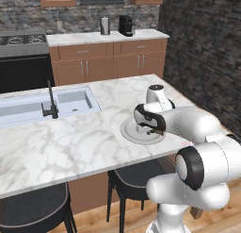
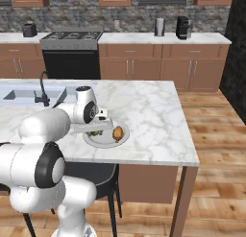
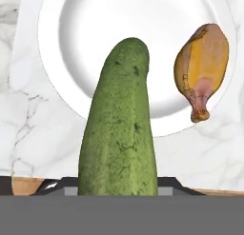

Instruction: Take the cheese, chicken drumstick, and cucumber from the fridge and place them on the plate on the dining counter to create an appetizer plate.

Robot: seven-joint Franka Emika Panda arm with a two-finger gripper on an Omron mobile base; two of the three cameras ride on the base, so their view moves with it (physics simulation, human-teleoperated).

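Cucumber (image 3: 121,129) base hidden, seemingly gripped above plate (image 3: 52,63).

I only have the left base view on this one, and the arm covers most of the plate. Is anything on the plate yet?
Observer: Yes. The chicken drumstick lies on the plate, on its right side in the right base view.

Operator: And the cucumber?

Observer: The gripper is shut on the cucumber; in the hand view it juts out over the plate, beside the drumstick and apart from it.

Operator: Any cheese there?

Observer: No cheese on the parts of the plate I can see; the arm hides some of it.

Operator: Where does the plate sit on the dining counter?

Observer: Near the front edge of the dining counter, right of the sink.
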